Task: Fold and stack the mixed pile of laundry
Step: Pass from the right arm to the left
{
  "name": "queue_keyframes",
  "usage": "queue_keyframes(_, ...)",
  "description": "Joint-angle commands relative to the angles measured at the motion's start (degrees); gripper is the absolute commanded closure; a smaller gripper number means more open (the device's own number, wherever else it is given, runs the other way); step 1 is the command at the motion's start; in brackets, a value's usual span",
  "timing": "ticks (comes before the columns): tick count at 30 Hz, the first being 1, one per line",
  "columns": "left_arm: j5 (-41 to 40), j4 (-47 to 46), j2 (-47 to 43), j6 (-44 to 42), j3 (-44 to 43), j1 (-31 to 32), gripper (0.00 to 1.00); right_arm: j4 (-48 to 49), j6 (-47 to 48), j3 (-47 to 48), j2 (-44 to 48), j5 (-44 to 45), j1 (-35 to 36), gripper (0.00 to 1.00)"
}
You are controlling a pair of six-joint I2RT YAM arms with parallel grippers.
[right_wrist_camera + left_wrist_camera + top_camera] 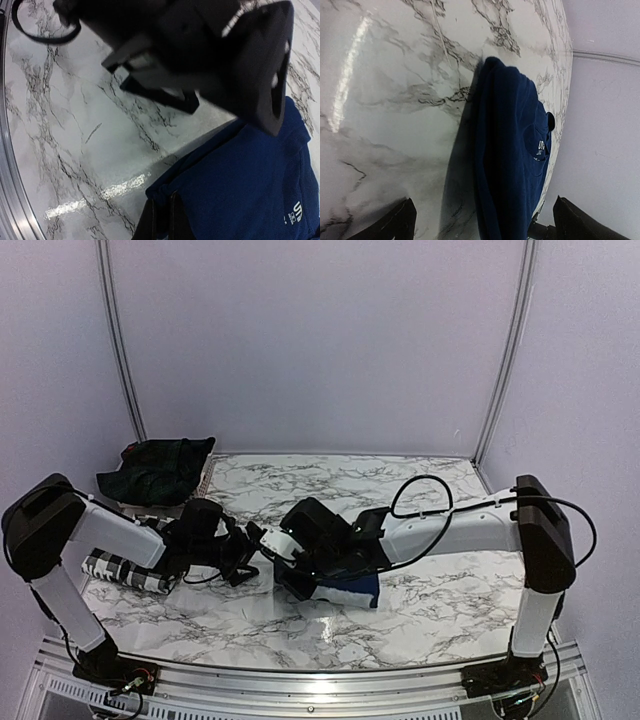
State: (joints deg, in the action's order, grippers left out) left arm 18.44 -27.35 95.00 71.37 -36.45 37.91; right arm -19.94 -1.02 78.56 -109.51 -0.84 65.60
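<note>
On the marble table [420, 485] the navy blue T-shirt [352, 590] lies at the centre, the check shirt [125, 570] folded at left, the plaid garment [158, 470] behind it. Folding the T-shirt seems the step in hand; next, its pinched edge wants carrying across. Both arms reach low inward; the right gripper [162, 220] nips its edge, the left gripper [485, 225] gapes wide beside it

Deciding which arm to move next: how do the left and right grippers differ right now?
The left gripper has its fingers spread wide, while the right gripper has its fingers pressed together. The left holds nothing, with the navy T-shirt lying ahead of it; the right pinches that shirt's edge. Both sit low over the marble table, at the same shirt.
</note>
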Motion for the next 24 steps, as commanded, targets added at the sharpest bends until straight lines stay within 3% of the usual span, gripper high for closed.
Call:
queue_keyframes(1, 1.82, -6.42, 4.1, 3.88, -3.08, 2.98, 0.01, 3.17, -1.16, 5.24, -1.69, -0.64, 0.25, 1.0)
queue_keyframes(5, 1.35, -8.14, 6.3, 5.47, -3.53, 4.32, 0.04, 3.02, -1.16, 7.51, -3.14, -0.35, 0.68, 1.0)
queue_keyframes(8, 1.43, -9.28, 7.56, 5.48, -3.76, 4.45, 0.17, 3.1, -1.17, 8.4, -3.5, 0.29, 1.4, 1.0)
queue_keyframes(13, 3.01, -9.21, 7.29, 3.12, -3.69, 4.03, 0.73, 2.28, -1.3, 7.91, -2.64, 0.58, 1.93, 1.0)
queue_keyframes(15, 3.49, -7.34, 6.1, 1.74, -3.15, 3.65, 0.88, 2.3, -1.71, 6.75, -0.89, 2.73, 1.98, 0.91)
queue_keyframes(17, 3.71, -1.2, 4.53, -1.29, -3.53, 3.04, 1.0, 2.9, -2.18, 5.06, 1.59, 3.27, 1.98, 0.76)
queue_keyframes(20, 2.23, 12.54, 1.21, -8.87, -5.72, 2.78, 1.0, 3.48, -3.19, 2.64, 5.86, 4.42, 1.91, 0.6)
queue_keyframes(24, -4.85, 39.42, -2.63, -25.36, -14.19, 2.57, 1.0, 3.53, -4.61, -1.08, 12.2, 6.76, 1.81, 0.37)
